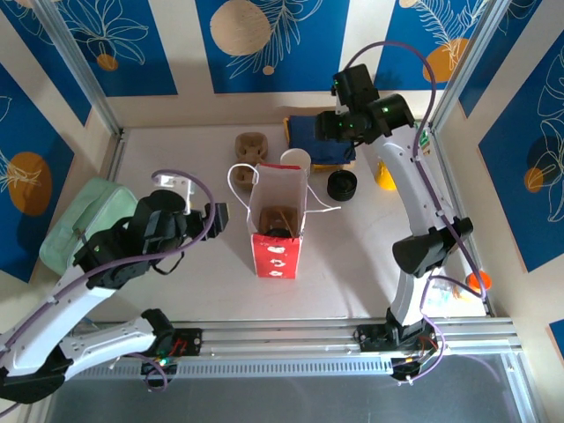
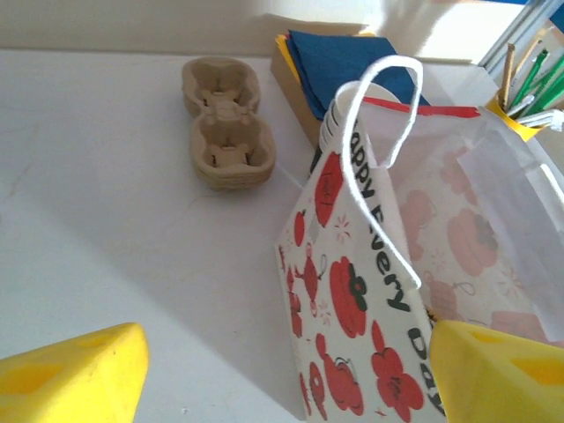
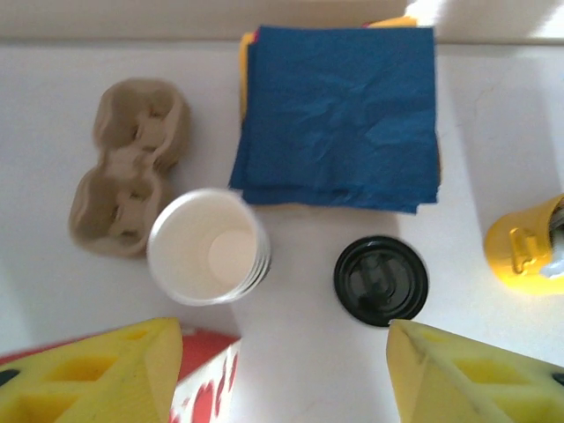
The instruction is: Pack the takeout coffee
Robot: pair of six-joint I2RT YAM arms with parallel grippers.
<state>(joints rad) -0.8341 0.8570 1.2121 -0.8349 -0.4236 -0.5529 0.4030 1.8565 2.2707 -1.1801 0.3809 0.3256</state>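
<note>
We judge this to be the pick-up step. The takeout coffee [image 3: 381, 280] is already in the bag, and a stack of loose black lids lies on the table [image 1: 176, 159]. From the right wrist we look straight down on the round black lids, so their sides are hidden. They sit at three o'clock from the stack of lidless cups [image 3: 211, 247] and at five o'clock from the blue napkins [image 3: 339, 115], apart from both. In the top view they are at two o'clock from the paper bag [image 1: 278, 251], near it but not touching.

The right gripper [image 3: 282, 361] hangs high above that corner with its yellow fingers spread wide and nothing between them. In the top view the lids lie at six o'clock from its midpoint.

At nine o'clock from the bag the left gripper [image 2: 286, 370] is also spread wide and empty. It faces the bag's printed side and white handle [image 2: 388, 132].

The bag stands upright with its mouth open. A brown tray [image 1: 282, 214] shows inside, though we can't make out its wells clearly.

For the next move we'd want the right arm to centre over the blue napkins, drop down and pick from them. It must keep clear of the cup stack and the yellow cup [image 3: 529, 242]. Then comes a carry to the bag.
</note>
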